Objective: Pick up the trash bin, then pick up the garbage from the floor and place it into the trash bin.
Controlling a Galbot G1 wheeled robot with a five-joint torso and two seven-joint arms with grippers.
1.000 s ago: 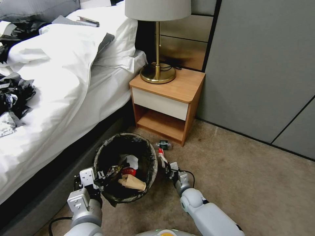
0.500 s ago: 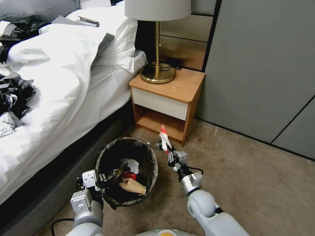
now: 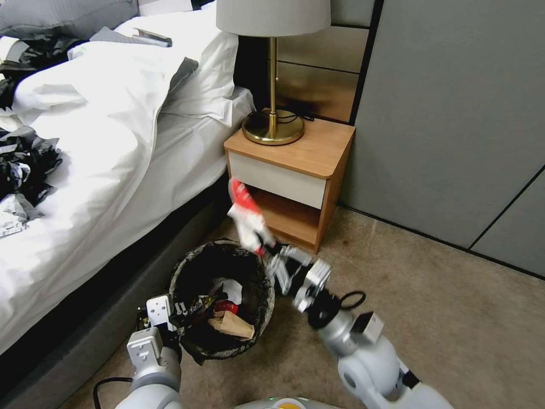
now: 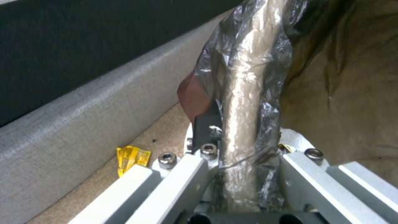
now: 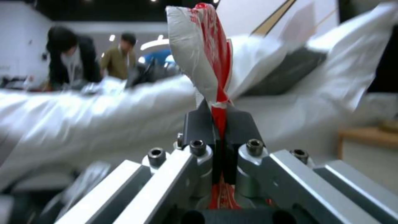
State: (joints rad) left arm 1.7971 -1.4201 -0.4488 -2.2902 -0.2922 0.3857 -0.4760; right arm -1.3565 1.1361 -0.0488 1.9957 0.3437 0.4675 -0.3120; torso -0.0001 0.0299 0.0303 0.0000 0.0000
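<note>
**A:** Two grippers, both busy. At seven o'clock the left gripper (image 3: pixel 177 311) is clamped on the rim of the small round white plastic trash bin with its dark bag liner (image 3: pixel 222 301), held beside the bed base.

**B:** And at five o'clock?

**A:** The right gripper (image 3: pixel 271 250) pinches one red-and-white snack wrapper (image 3: pixel 245 216), raised just past the bin's far rim, not yet dropped.

**B:** How much is done?

**A:** Bin held; inside I count one brown paper scrap (image 3: pixel 230 325), one red piece, one white tissue. One yellow wrapper (image 4: pixel 131 158) lies on the carpet by the bed. I'd judge the job well along.
</note>
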